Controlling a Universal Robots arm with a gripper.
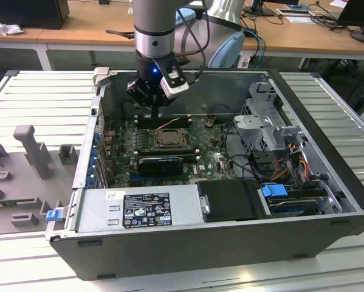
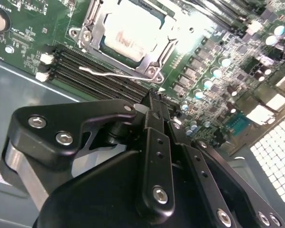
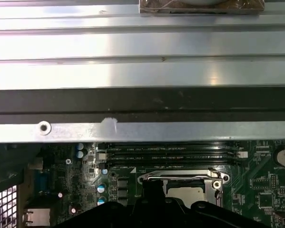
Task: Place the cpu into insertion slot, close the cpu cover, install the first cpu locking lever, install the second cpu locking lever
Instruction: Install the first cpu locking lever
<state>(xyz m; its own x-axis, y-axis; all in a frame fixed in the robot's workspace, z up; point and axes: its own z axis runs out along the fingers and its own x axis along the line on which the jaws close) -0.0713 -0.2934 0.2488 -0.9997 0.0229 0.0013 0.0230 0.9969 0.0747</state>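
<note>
The gripper (image 2: 154, 102) has its black fingers (image 2: 156, 142) pressed together, holding nothing. Just beyond the fingertips runs a thin silver locking lever (image 2: 114, 74) beside the memory slots (image 2: 85, 71). Farther on, the cpu (image 2: 130, 31) sits in the insertion slot (image 2: 92, 35), with the cpu cover (image 2: 154, 54) framing it on the green motherboard (image 2: 33, 23).

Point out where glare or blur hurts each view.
Second wrist view: glare washes out the cpu top; the gripper body is near and soft. First wrist view: bright sheen on the case rail. Exterior view: evenly lit, socket area small.
</note>
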